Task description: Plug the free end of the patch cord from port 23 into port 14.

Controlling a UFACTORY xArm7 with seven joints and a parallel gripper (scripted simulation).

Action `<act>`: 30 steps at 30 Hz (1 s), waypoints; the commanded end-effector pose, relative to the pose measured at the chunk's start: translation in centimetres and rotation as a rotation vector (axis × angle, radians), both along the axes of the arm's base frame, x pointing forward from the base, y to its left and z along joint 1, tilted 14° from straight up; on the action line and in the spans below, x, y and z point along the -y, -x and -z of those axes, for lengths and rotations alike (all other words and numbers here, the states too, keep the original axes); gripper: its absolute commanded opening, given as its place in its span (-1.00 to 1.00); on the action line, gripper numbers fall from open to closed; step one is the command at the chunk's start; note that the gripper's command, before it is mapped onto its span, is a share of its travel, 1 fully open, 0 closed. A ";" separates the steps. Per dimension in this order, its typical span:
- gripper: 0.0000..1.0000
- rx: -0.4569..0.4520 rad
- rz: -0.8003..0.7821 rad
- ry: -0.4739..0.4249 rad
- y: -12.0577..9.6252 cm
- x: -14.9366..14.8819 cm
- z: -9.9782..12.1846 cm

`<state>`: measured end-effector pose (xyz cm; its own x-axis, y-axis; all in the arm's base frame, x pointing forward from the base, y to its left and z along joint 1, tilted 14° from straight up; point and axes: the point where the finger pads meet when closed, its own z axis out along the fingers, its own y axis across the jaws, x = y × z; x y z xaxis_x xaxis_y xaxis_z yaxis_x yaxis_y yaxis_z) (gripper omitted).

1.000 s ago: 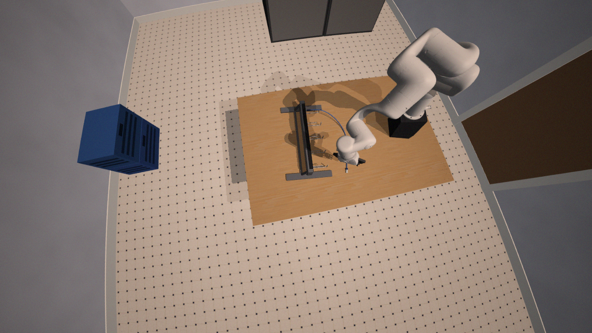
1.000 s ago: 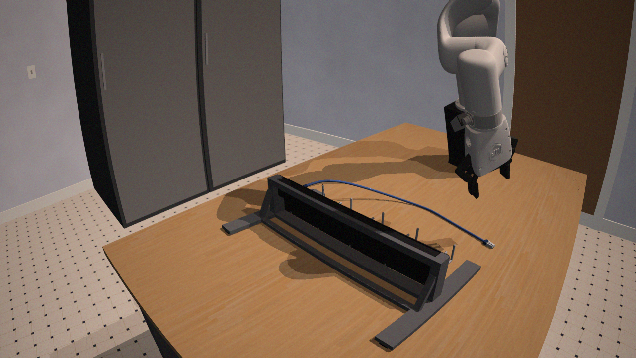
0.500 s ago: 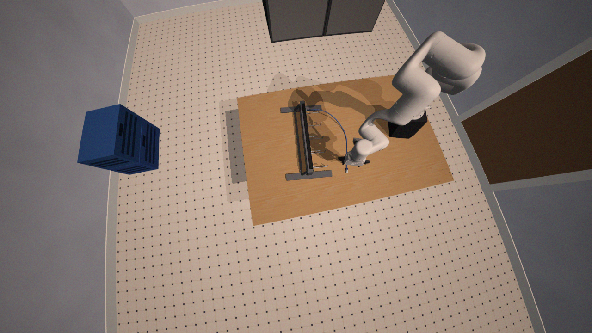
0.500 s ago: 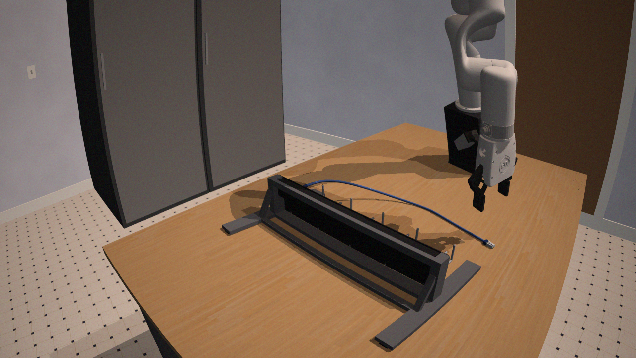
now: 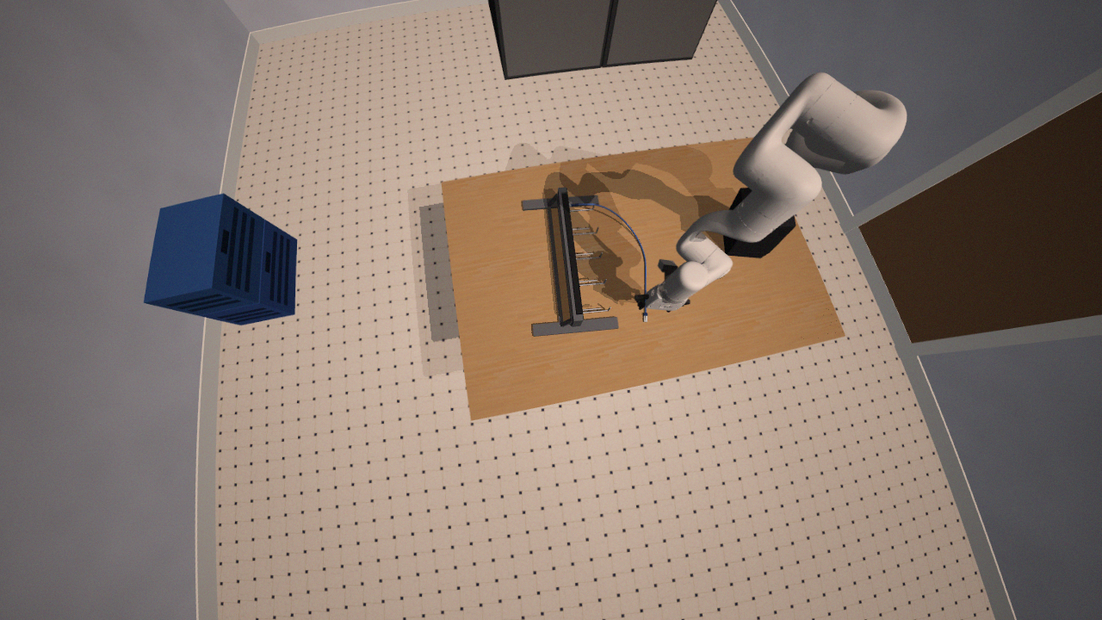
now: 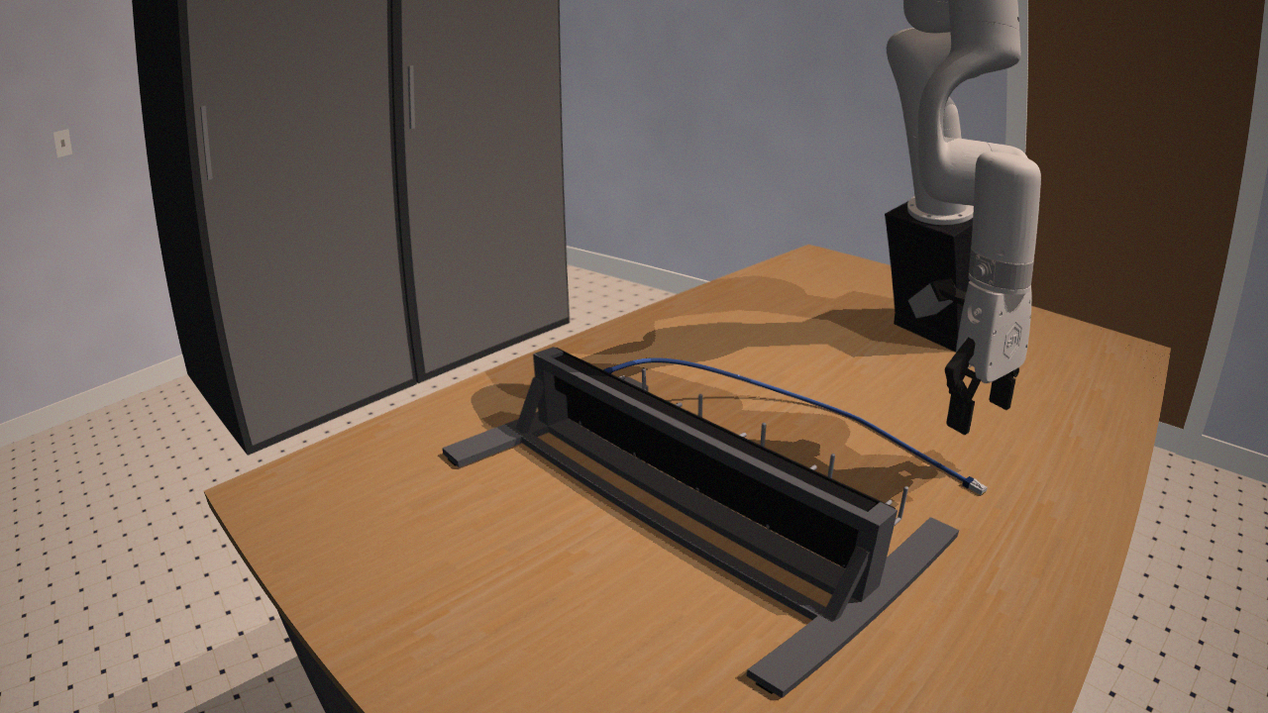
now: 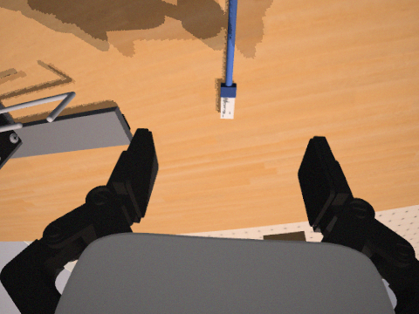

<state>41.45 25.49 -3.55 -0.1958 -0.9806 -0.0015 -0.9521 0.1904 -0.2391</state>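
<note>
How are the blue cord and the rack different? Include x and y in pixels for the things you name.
The cord [image 5: 644, 254] [image 6: 758, 383] [image 7: 231, 48] is blue, but the rack [image 5: 568, 254] [image 6: 709, 431] is dark grey and black. The cord is thin and curved, while the rack is a chunky, straight frame. The rack stands on two flat feet; the cord has no feet. Both are on the wooden table [image 5: 500, 369] [image 6: 425, 585] [image 7: 196, 192].

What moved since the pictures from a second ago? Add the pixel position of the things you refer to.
The robot arm [image 5: 778, 176] [image 6: 993, 212] moved back toward its black base, away from the rack [image 5: 571, 258] [image 6: 709, 443], and its open hand [image 6: 980, 416] [image 7: 229, 151] came down lower. It took hold of nothing and let go of nothing. The rack and the blue cord [image 5: 641, 244] [image 6: 780, 386] [image 7: 231, 44] stayed put.
</note>
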 end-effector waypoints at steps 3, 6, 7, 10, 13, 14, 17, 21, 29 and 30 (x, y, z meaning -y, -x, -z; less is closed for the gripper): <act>1.00 0.006 -0.001 -0.002 -0.1 -0.1 -0.1; -1.00 0.006 -0.001 -0.001 -0.1 -0.1 -0.1; -1.00 0.006 -0.001 -0.001 -0.1 -0.1 -0.1; -1.00 0.006 -0.002 -0.001 -0.1 -0.1 -0.1; -1.00 0.006 -0.002 -0.001 -0.1 -0.1 -0.1; -1.00 0.006 -0.002 -0.001 -0.1 -0.1 -0.1; -1.00 0.006 -0.001 -0.001 -0.1 -0.1 -0.1; -1.00 0.006 -0.001 -0.001 -0.1 -0.1 -0.1; -1.00 0.006 -0.001 -0.001 -0.1 -0.1 -0.1; -1.00 0.006 -0.001 -0.001 -0.1 -0.1 -0.1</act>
